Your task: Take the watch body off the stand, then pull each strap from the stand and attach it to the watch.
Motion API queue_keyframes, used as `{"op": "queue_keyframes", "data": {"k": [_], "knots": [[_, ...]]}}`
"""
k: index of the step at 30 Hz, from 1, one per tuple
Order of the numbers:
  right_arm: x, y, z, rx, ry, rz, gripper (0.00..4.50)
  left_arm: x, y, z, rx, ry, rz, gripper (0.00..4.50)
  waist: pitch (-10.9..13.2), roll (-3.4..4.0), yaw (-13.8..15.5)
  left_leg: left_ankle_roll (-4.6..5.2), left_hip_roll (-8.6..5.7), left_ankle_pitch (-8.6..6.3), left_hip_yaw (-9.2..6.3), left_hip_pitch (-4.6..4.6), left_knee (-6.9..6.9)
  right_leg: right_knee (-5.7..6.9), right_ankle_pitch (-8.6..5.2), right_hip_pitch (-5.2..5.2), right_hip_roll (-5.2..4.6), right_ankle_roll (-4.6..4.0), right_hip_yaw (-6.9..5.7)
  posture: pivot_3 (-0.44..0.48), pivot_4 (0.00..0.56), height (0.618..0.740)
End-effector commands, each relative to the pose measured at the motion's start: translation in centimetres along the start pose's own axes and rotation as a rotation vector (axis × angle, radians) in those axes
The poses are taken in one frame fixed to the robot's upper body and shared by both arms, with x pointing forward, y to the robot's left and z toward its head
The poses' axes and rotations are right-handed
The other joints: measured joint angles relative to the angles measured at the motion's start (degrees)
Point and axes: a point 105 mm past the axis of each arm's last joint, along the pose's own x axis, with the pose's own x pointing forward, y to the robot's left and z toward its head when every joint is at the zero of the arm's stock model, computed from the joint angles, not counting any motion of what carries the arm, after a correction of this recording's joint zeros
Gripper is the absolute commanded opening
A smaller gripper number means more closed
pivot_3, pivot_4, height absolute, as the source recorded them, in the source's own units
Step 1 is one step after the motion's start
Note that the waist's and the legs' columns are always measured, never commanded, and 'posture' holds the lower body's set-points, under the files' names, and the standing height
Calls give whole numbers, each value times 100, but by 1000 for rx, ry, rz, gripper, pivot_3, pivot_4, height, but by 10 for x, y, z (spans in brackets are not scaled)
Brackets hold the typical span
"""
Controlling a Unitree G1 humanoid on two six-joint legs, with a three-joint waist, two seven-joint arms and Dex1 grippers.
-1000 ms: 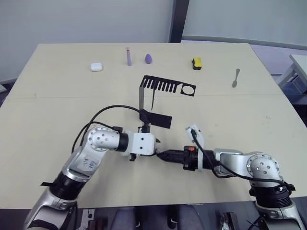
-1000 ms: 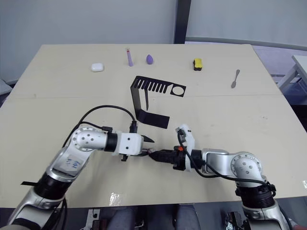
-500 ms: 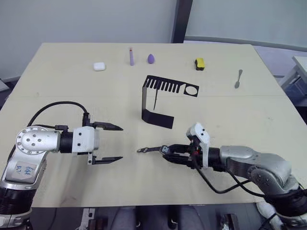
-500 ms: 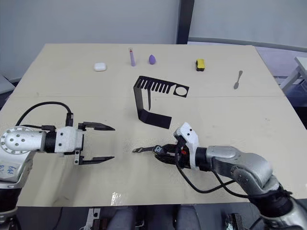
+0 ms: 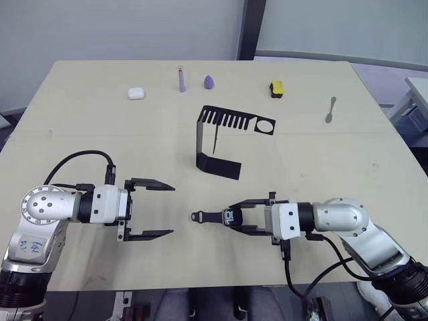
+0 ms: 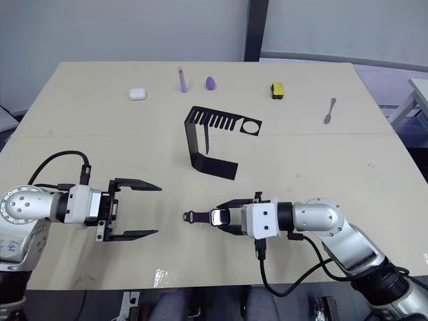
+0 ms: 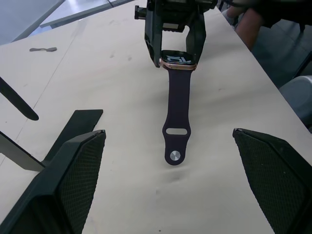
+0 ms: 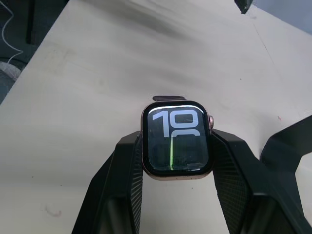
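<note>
Evidently your right claw (image 6: 224,217) clamped the watch body (image 6: 219,217) near the worktop's front edge, its attached strap (image 7: 177,112) trailing toward your wide-open left claw (image 6: 137,210), likely steadying it while the second strap (image 5: 215,140) hung on the stand (image 5: 224,137).

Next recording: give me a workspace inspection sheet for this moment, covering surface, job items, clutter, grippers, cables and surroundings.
Surface: beige table, seam across it.
Job's things: watch body with one strap attached, the strap lying on the table; second strap hangs from the stand.
Clutter: earbud case, purple stick, purple egg-shaped piece, yellow block, spoon.
Grippers: right gripper shut on watch body; left gripper open, holding nothing.
Cables: black cable on each arm.
Surroundings: white wall.
</note>
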Motion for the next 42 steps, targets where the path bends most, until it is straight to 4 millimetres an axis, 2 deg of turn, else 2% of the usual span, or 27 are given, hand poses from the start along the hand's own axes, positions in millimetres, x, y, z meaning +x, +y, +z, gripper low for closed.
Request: {"op": "queue_keyframes", "data": {"k": [1, 4, 10, 13, 16, 20, 23, 27, 33, 36, 37, 39, 41, 42], "knots": [[-9, -7, 9, -53, -35, -30, 1513, -4, 2, 13, 8, -47, 10, 4500, 0, 0, 0, 0, 0, 0, 0, 1, 2, 0, 0, 0, 0, 0, 0, 0, 150, 740], [-14, -6, 13, -66, -71, -24, 1513, -4, 4, 19, 10, -64, 7, 4500, 0, 0, 0, -1, 1, 0, -1, 4, 0, 2, 0, 0, 0, 0, 1, 0, 150, 740], [-14, -10, 5, -7, -62, -28, 1513, -3, 4, 25, 16, -68, -2, 4500, 0, 0, -5, -2, 2, 0, 0, 5, 1, 2, 0, 0, 1, -1, 2, 0, 150, 740], [-2, -17, 10, 46, -101, -32, 1513, -4, 4, 27, 9, -67, -5, 4500, 0, 0, -27, -3, 3, 0, 2, 7, 1, 7, -1, -1, 3, -2, 5, 0, 150, 740], [18, -25, 15, 94, -124, -8, 1513, -8, 7, 32, 3, -81, 14, 4500, 0, 0, -48, -6, 9, 1, 3, 9, 1, 21, -3, -2, 6, -6, 5, 0, 150, 740], [42, -21, 15, 140, -138, 66, 1513, -13, 9, 33, -3, -80, 20, 4500, 0, 0, -62, -8, 10, 0, 2, 9, 2, 41, -5, -3, 6, -10, 1, 0, 150, 740], [54, -18, 2, 215, -107, 66, 1513, -21, 7, 25, -16, -38, 23, 4500, 0, 0, -59, -7, 7, 0, 3, 7, 5, 41, -5, -2, 4, -10, -3, 0, 150, 740], [50, -3, -23, 325, -8, 118, 1513, -26, -1, 18, -26, -1, 12, 4500, 0, 0, -59, -3, 5, -3, 5, 5, 9, 42, -5, -3, 0, -10, -2, 0, 150, 740], [46, -4, -43, 353, 56, 87, 1513, -29, -4, 11, -28, 12, 38, 4500, 0, 0, -110, -9, 9, -4, 6, 6, 5, 44, -6, -6, 2, -12, -2, 0, 150, 740], [46, -3, -44, 387, 52, 95, 1513, -29, -7, 8, -39, 20, 24, 4500, 0, 0, -141, -10, 9, -5, 6, 7, 1, 44, -7, -6, 3, -13, -2, 0, 150, 740], [45, -3, -43, 369, 45, 101, 2545, -29, -8, 7, -40, 22, 22, 4500, 0, 0, -142, -11, 9, -5, 6, 7, 1, 44, -7, -8, 3, -13, -3, 0, 150, 740], [42, -7, -42, 369, 32, 91, 3399, -29, -6, 7, -22, 23, 38, 4500, 0, 0, -144, -11, 10, -5, 6, 7, 0, 44, -7, -9, 4, -14, -4, 0, 150, 740], [31, -13, -41, 355, 25, 77, 4441, -30, 0, 6, -5, 23, 72, 4500, 0, 0, -143, -11, 10, -5, 8, 7, 0, 44, -7, -9, 4, -14, -4, 0, 150, 740], [26, -17, -40, 351, 22, 69, 4486, -31, 2, 5, -4, 24, 83, 4500, 0, 0, -143, -11, 10, -5, 8, 7, 0, 44, -7, -9, 4, -14, -4, 0, 150, 740]]}}
